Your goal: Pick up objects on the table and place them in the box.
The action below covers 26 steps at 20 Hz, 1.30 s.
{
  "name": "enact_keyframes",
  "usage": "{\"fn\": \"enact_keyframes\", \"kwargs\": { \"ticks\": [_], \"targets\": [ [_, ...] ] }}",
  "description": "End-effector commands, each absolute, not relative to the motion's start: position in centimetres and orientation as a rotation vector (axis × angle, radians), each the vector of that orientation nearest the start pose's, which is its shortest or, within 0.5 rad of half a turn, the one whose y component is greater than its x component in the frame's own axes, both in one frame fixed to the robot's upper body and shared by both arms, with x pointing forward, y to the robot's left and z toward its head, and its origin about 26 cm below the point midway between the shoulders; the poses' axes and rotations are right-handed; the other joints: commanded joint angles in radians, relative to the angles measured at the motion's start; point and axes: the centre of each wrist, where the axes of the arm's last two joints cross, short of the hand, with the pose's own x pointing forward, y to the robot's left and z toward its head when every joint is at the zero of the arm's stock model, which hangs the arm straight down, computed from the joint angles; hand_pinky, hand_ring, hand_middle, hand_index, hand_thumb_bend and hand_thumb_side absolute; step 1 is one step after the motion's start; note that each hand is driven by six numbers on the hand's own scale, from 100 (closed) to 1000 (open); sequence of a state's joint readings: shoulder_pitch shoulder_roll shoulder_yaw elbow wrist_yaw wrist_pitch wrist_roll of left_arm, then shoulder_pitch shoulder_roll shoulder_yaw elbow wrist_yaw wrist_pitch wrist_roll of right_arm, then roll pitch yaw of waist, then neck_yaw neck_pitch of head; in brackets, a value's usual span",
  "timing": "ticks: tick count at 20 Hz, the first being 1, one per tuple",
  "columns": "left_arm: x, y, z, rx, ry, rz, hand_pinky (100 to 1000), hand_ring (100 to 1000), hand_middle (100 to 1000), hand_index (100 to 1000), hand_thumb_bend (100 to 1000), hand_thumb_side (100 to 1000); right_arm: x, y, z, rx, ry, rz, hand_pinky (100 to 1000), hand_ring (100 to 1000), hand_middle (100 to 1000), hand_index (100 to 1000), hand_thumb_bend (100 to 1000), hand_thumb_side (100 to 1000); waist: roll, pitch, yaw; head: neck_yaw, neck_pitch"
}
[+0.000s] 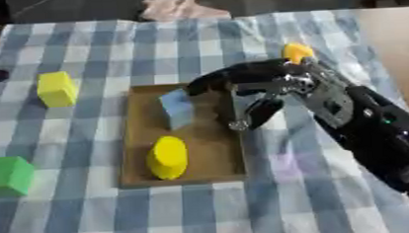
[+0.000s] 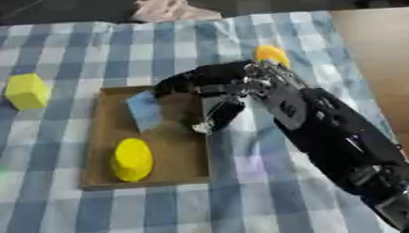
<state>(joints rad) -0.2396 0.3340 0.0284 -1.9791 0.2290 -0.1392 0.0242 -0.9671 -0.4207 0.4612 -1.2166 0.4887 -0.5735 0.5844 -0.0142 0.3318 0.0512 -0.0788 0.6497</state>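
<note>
Right now my right hand (image 1: 272,88) hangs over the box (image 1: 138,141), its fingers (image 1: 208,81) curved around the upper edge of the blue block (image 1: 176,109), which stands inside on the box's floor, clear of the far end. I judge the block has been set down and let go, though I cannot tell whether the fingers still touch it.

My worry is the withdrawal: if a finger drags on the block as I lift away, it could topple onto the yellow cylinder (image 1: 167,157) lying nearer me in the box, or tip out. The thumb (image 1: 260,113) sits low by the box's right wall and could nudge the whole box across the checked cloth (image 1: 315,192) on the worktop.

Outside the box wait a yellow cube (image 1: 56,89), a green block (image 1: 7,175) and a yellow piece (image 1: 297,51) behind my wrist.
</note>
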Motion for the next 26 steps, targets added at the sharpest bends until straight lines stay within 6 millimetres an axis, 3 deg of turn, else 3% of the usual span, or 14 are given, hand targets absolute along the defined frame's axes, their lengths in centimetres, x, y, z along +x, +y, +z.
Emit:
{"fn": "enact_keyframes", "kwargs": {
  "ticks": [1, 4, 8, 10, 13, 18, 26],
  "targets": [
    [29.4, 27.7, 19.2, -0.046, -2.366, -0.216, 926, 731, 649, 823, 100, 667, 43.7, -17.9, 25.5, 0.421, 2.297, -2.434, 978, 1000, 1000, 1000, 100, 423, 0.002, -0.021, -0.003, 0.006, 0.0],
    [29.4, 27.8, 19.2, -0.038, -2.364, -0.219, 927, 731, 649, 823, 100, 669, 43.1, -19.7, 27.6, 0.524, 2.442, -2.26, 942, 954, 895, 1000, 100, 602, 0.001, -0.02, -0.007, 0.01, 0.001],
    [29.4, 27.9, 19.2, -0.027, -2.362, -0.223, 926, 732, 650, 823, 100, 672, 42.2, -23.2, 31.1, 0.695, 2.616, -2.056, 919, 898, 812, 954, 100, 586, -0.001, -0.017, -0.013, 0.016, 0.003],
    [29.4, 28.0, 19.2, -0.021, -2.362, -0.225, 926, 732, 650, 823, 100, 673, 42.2, -25.4, 32.1, 0.836, 2.66, -2.024, 911, 902, 814, 951, 100, 606, -0.002, -0.015, -0.015, 0.019, 0.002],
    [29.3, 28.1, 19.2, -0.013, -2.362, -0.229, 926, 733, 650, 823, 100, 676, 43.1, -29.0, 32.1, 1.103, 2.653, -2.07, 891, 882, 803, 902, 100, 611, -0.004, -0.009, -0.018, 0.018, -0.005],
    [29.4, 28.1, 19.6, -0.006, -2.371, -0.247, 927, 733, 651, 823, 100, 672, 44.1, -32.9, 31.0, 1.352, 2.563, -2.177, 904, 926, 860, 981, 100, 642, -0.006, 0.004, -0.018, 0.0, -0.013],
    [29.6, 28.0, 20.1, -0.006, -2.389, -0.279, 927, 735, 652, 823, 100, 676, 44.3, -35.4, 30.2, 1.449, 2.487, -2.269, 941, 976, 883, 1000, 100, 791, -0.012, 0.025, -0.018, -0.022, -0.031]
  ]
}}
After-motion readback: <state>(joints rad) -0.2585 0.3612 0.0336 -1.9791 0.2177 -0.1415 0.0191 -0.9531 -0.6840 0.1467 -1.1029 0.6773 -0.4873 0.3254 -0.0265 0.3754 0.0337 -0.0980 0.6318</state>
